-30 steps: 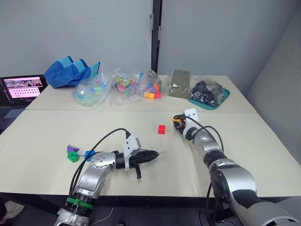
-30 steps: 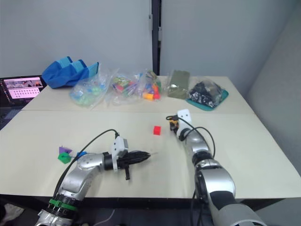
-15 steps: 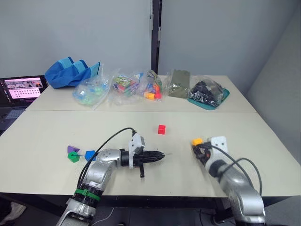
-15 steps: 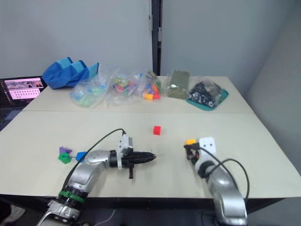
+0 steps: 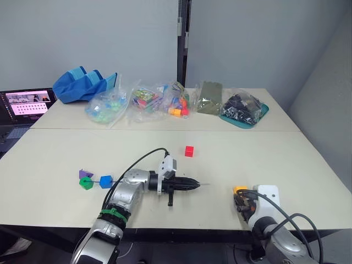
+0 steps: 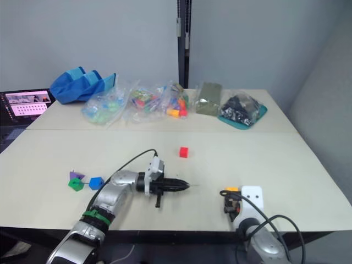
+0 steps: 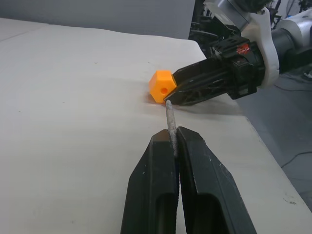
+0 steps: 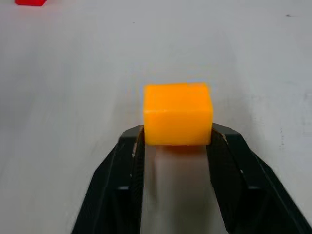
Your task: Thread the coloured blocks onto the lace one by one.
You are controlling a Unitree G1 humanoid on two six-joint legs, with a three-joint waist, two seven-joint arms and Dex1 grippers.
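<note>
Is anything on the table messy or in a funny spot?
Nothing looks broken or spilled. The red block sits alone mid-table, away from the purple, green and blue ones on the lace. The right hand holds the orange block; the left hand pinches the lace's tip.

My left gripper [image 7: 173, 139] lies low and pinched shut, pointing at my right gripper [image 8: 176, 141], whose fingers are clamped too.

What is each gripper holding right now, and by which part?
Left gripper pinches the lace by its stiff pale tip; right gripper clamps the orange block by opposite sides.
</note>
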